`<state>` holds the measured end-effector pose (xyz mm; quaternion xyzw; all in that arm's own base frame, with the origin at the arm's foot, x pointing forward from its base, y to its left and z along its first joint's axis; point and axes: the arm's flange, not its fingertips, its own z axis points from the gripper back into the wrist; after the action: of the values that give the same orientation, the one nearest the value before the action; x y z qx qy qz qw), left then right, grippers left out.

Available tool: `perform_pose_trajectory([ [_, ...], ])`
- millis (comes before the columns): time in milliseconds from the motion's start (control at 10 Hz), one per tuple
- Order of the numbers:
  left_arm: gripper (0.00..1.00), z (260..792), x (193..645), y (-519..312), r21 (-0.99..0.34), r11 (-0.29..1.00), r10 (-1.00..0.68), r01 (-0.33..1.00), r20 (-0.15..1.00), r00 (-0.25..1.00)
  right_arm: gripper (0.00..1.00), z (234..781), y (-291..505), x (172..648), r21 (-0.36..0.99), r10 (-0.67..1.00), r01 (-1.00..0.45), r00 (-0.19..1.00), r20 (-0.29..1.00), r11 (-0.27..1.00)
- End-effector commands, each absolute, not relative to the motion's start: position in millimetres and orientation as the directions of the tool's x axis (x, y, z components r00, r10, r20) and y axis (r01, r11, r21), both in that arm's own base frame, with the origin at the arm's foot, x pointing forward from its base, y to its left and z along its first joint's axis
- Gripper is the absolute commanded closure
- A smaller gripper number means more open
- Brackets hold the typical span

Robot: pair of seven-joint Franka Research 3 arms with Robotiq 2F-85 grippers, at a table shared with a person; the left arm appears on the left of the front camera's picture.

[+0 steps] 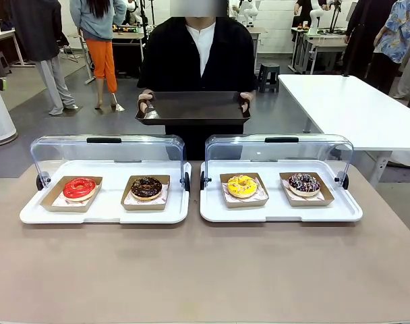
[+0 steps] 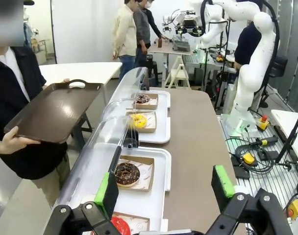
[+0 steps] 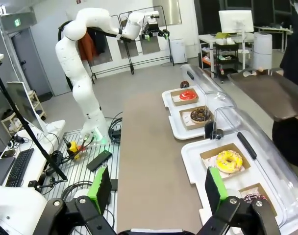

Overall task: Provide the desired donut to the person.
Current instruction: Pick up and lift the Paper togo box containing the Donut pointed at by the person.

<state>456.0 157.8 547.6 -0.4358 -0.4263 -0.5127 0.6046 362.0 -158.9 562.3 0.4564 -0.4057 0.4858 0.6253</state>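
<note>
Left gripper: jaws spread wide, holding nothing; it hangs high over the robot's side of the table, well clear of the trays.
Right gripper: also wide and holding nothing, raised over the table and looking along it.
Arm pose: both wrists seem pulled back and lifted, with neither gripper near any donut.
Donuts: four, each in a brown paper tray; red-glazed donut and chocolate donut sit on the left white tray, yellow donut and dark sprinkled donut on the right white tray.
Covers: both clear lids are tipped open toward the far side.
Person: stands at the far edge, both hands holding a dark serving tray that carries nothing.
Step in hand: waiting, I judge; no choice is signalled.
Next move: once a donut is indicated, the nearer arm must descend and grip its paper tray.
</note>
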Motion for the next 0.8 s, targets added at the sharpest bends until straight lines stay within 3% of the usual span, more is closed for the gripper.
perform_pose_trajectory([
  [0, 0.0, 550.4, 454.4, 164.9, -0.046, 0.123, -0.249, 0.991, 0.966, 0.076, 0.0, 564.8, -155.2, 361.0, 0.153, 0.217, -0.983, 0.172, 0.961, 0.104],
  [200, 0.0, 553.4, 446.6, 156.1, -0.037, 0.154, -0.322, 0.987, 0.943, 0.085, 0.0, 564.5, -152.2, 362.0, 0.179, 0.23, -0.979, 0.198, 0.953, 0.099],
  [300, 0.0, 550.0, 453.7, 165.9, -0.08, 0.123, -0.254, 0.989, 0.961, 0.109, 0.0, 563.4, -158.3, 361.5, 0.175, 0.239, -0.978, 0.197, 0.951, 0.112],
  [700, 0.0, 550.0, 453.7, 165.9, -0.08, 0.123, -0.254, 0.989, 0.961, 0.109, 0.0, 563.4, -158.3, 361.5, 0.175, 0.239, -0.978, 0.197, 0.951, 0.112],
])
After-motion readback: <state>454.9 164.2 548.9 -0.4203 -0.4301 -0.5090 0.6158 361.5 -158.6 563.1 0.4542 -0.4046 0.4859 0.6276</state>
